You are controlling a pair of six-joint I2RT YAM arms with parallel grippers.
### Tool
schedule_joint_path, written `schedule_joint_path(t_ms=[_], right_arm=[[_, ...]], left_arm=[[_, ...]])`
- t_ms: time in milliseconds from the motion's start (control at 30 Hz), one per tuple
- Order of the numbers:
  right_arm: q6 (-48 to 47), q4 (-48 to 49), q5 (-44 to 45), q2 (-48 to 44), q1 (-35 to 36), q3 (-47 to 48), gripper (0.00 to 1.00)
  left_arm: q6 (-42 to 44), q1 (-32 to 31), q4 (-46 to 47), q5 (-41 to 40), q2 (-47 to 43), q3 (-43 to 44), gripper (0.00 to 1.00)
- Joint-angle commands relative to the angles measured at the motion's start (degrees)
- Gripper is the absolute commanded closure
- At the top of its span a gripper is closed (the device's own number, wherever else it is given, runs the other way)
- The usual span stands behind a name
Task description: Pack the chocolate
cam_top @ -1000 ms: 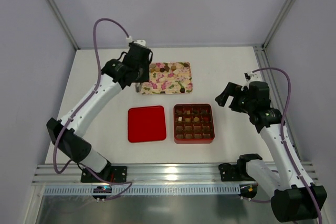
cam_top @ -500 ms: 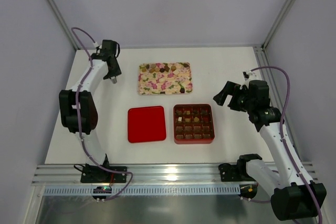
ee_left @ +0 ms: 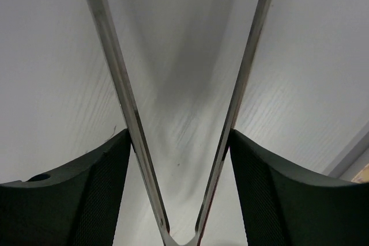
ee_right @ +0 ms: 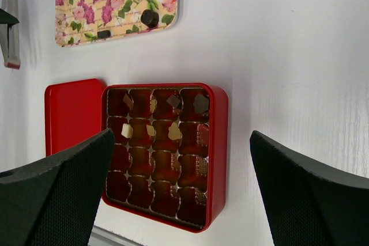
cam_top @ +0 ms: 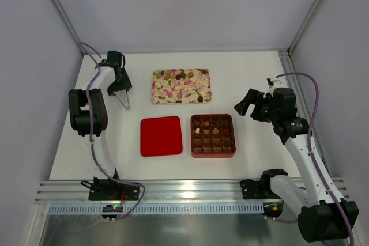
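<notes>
- Where are we?
- Between picks, we judge. Our left gripper [cam_top: 120, 89] clasps slim steel tongs [ee_left: 119, 79], spread and empty, at nine o'clock of the pink-and-cream flowered tray [cam_top: 190, 93]; our right gripper [ee_right: 181, 136] hangs wide open at three o'clock of the red square box [ee_right: 220, 142].
- The small brown and pale chocolate pieces [ee_right: 150, 18]?
- Along the tray's twelve o'clock edge; a few sit in the box. Next we pinch one gently.

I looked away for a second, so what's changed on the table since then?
The left gripper swung away from the floral tray, off its left end, to the far-left side of the table. Its tongs now stand spread open. The right gripper, tray, red lid, red box and chocolates stayed put.
</notes>
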Motion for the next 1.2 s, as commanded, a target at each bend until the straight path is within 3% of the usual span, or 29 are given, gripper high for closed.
schedule_joint_path(t_ms=[0,333,533,700,900,1167], right_arm=[[-0.6,1.7,-0.2,-0.5,0.0,1.1,0.0],[-0.9,0.7,0.9,0.2,-0.1,1.6,0.0],[-0.9,0.1,1.9,0.5,0.0,1.9,0.0],[-1.2,-0.1,3.4,0.8,0.0,2.0,0.0],[0.0,1.0,4.8,2.3,3.6,3.1,0.0],[2.3,1.4,10.1,5.8,15.8,5.4,0.02]], left_arm=[[1.1,0.1,1.6,1.8,1.1,2.1,0.31],[1.1,2.3,1.4,3.0,3.8,1.6,0.16],[1.5,2.3,2.1,5.4,-1.7,2.2,0.09],[0.7,1.6,2.2,6.7,-10.4,0.4,0.08],[-2.2,-2.9,3.5,6.8,-24.2,-12.6,0.12],[-8.0,-7.6,5.4,10.7,-44.0,-38.0,0.24]])
